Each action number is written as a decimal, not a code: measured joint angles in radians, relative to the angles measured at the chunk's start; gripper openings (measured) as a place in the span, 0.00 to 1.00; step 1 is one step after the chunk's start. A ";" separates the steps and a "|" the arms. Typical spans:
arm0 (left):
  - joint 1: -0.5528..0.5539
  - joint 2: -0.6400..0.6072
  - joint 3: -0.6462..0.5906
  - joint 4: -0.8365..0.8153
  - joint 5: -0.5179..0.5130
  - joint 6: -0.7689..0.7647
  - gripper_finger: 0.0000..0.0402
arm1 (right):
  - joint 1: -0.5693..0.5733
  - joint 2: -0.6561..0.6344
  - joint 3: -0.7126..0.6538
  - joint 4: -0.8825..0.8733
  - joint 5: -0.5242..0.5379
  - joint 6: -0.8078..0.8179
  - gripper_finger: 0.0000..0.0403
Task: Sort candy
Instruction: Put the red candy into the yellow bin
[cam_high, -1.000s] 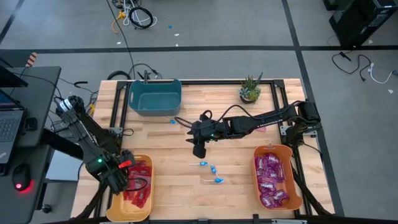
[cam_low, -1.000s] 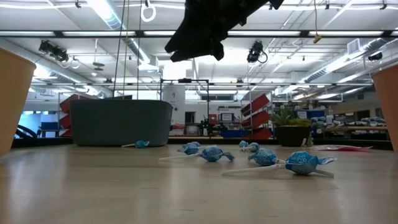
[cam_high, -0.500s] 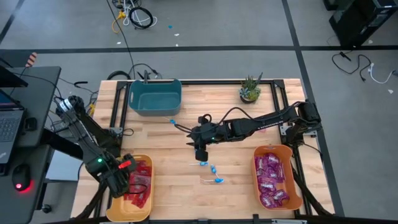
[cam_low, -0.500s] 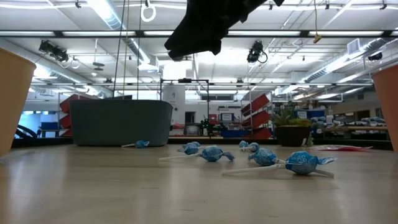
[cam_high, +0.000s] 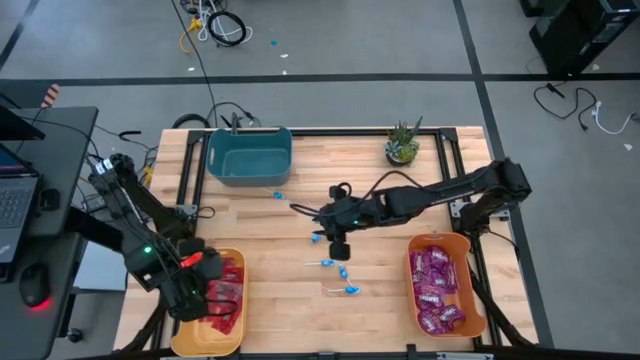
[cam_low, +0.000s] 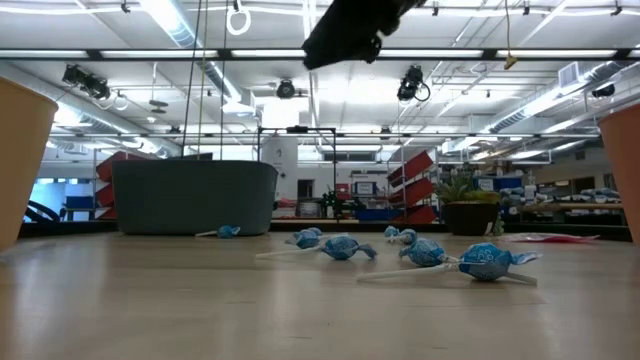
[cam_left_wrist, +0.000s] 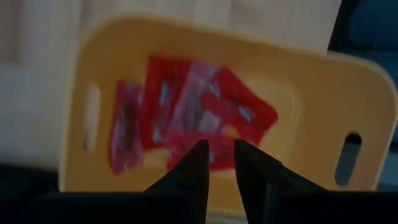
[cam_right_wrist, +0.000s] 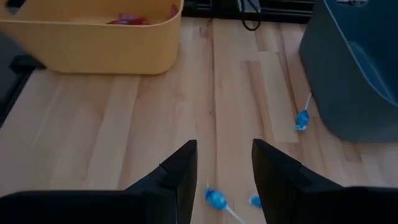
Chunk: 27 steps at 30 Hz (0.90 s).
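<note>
Several blue lollipops (cam_high: 345, 275) lie on the wooden table's middle, seen close in the right wrist view as lollipops (cam_right_wrist: 216, 199). One more lollipop (cam_high: 277, 195) rests beside the teal bin (cam_high: 248, 152). My right gripper (cam_high: 338, 250) hangs open above the lollipops, high over the table in the low view (cam_low: 345, 40), with nothing between its fingers (cam_right_wrist: 180, 168). Red packets (cam_left_wrist: 186, 118) lie in the yellow bin (cam_high: 200, 335) at the near left. My left gripper (cam_left_wrist: 221, 162) hovers over them, its fingers a little apart and empty. Purple packets (cam_high: 438, 290) fill the orange bin (cam_high: 412, 262).
A small potted plant (cam_high: 402, 146) stands at the table's far right. A flat red packet (cam_low: 545, 238) lies on the table toward the right. The table's metal frame (cam_high: 185, 180) runs along its left and right edges. Bare wood lies between the bins.
My right gripper has risen and shifted toward the table's right edge, staying open over the lollipops. My left gripper has lifted above the yellow bin and turned at the wrist. No candy has moved.
</note>
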 joint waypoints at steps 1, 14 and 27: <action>0.000 0.000 0.003 0.000 -0.031 0.028 0.20 | 0.004 -0.014 0.000 -0.018 0.000 -0.003 0.35; 0.071 0.000 0.007 -0.003 -0.434 0.442 0.19 | -0.011 -0.135 0.000 -0.359 0.191 0.093 0.35; 0.222 -0.008 0.007 -0.031 -0.612 0.675 0.19 | -0.128 -0.130 0.000 -0.748 0.267 0.444 0.35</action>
